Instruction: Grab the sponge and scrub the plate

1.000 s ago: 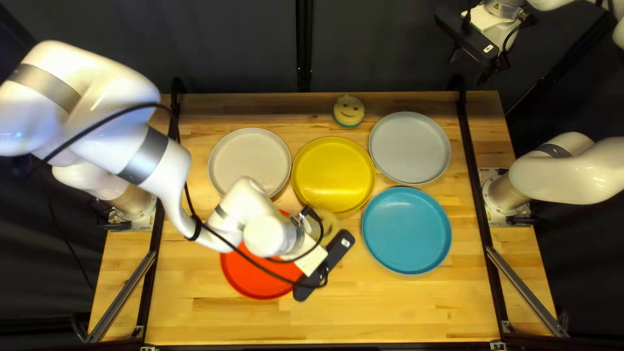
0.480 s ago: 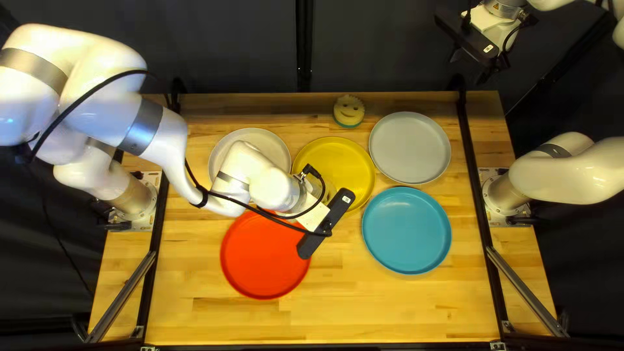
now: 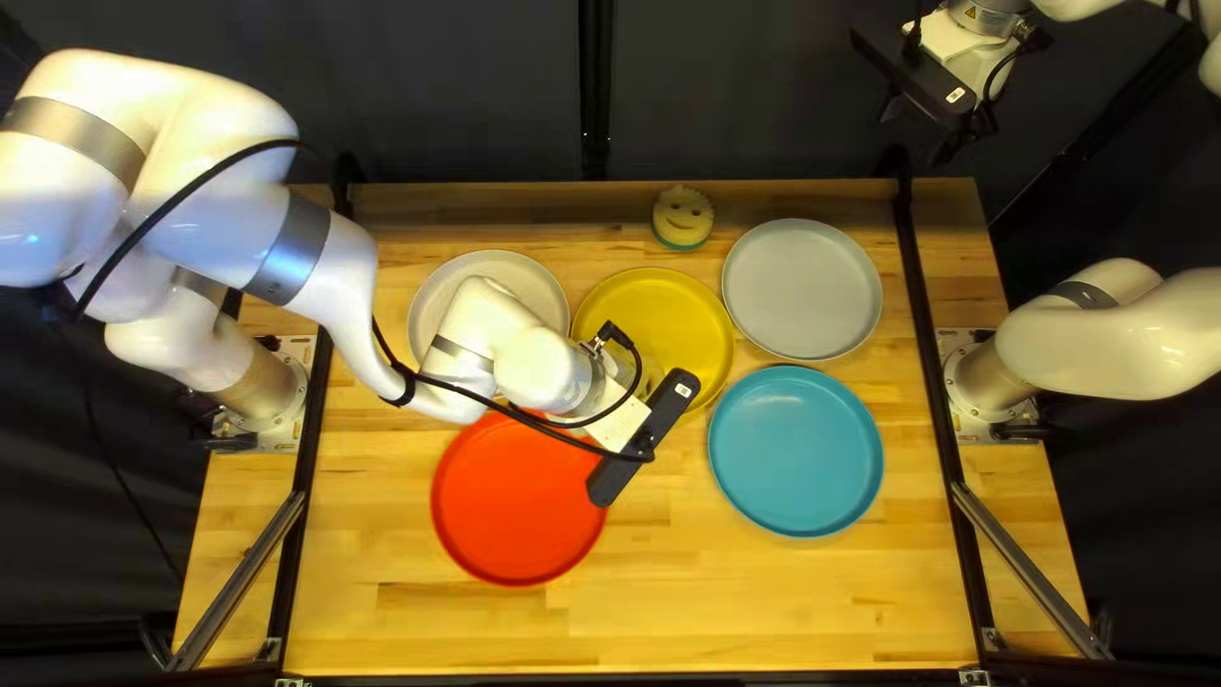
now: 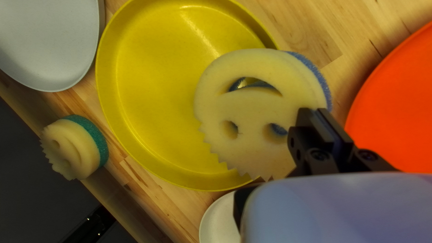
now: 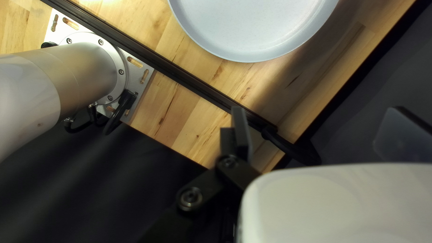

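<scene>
Pickup complete at the centre of the top left view: left gripper point(image 4: 318, 114) holds cream-and-blue round foam sponge point(image 4: 252, 109), scrubbing judged outstanding; right gripper point(image 5: 318, 110) wide.

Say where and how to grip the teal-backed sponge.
From above, I'd pinch the teal-backed sponge at its left and right sides as the top left view shows it: it seems to lie teal side down, sides exposed, its toothed edge facing away from the yellow plate.

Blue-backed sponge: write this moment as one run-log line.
left gripper: shut on blue-backed sponge | overlaps yellow plate in left wrist view, contact unclear | right gripper: open | green-backed sponge: ungripped
</scene>
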You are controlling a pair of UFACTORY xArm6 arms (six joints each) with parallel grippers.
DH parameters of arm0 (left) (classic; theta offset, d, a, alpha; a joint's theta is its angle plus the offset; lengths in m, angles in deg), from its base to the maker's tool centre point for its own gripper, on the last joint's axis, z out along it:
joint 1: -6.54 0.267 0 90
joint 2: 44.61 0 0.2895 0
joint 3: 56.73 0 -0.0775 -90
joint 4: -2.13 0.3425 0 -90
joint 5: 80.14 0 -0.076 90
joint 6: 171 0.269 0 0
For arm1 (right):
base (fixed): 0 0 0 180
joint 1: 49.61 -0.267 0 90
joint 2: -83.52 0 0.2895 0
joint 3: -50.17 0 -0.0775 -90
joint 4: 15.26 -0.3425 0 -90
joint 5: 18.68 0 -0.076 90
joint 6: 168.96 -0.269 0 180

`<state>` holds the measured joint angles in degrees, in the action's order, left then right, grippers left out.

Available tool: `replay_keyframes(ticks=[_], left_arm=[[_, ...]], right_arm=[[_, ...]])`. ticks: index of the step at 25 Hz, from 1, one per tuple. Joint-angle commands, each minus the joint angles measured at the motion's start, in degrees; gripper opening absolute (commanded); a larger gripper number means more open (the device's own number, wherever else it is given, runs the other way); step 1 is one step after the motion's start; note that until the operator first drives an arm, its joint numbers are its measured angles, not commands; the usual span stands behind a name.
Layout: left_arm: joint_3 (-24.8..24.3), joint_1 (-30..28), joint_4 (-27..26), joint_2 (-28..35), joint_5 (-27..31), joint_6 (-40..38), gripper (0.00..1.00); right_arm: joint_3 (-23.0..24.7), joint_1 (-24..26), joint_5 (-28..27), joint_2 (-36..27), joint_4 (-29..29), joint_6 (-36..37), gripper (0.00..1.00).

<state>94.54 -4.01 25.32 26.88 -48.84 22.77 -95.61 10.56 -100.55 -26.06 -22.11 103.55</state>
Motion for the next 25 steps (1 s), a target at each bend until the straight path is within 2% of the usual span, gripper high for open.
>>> replay_keyframes(ticks=[1,13,20,23,25], left_arm=[[0.3,0.5,0.0,-1.4,-1.3,0.5,0.00],[4.5,4.8,-2.9,-7.0,-2.7,8.3,0.00],[9.6,6.6,-6.2,-12.1,-3.4,14.0,0.00],[8.4,6.5,-6.6,-11.6,-4.2,14.5,0.00],[5.8,6.7,-6.8,-10.1,-5.1,14.5,0.00]], right_arm=[[0.0,0.0,0.0,0.0,0.0,0.0,1.00],[0.0,0.0,0.0,0.0,0.0,0.0,1.00],[0.0,0.0,0.0,0.0,0.0,0.0,1.00],[0.0,0.0,0.0,0.0,0.0,0.0,1.00],[0.0,0.0,0.0,0.0,0.0,0.0,1.00]])
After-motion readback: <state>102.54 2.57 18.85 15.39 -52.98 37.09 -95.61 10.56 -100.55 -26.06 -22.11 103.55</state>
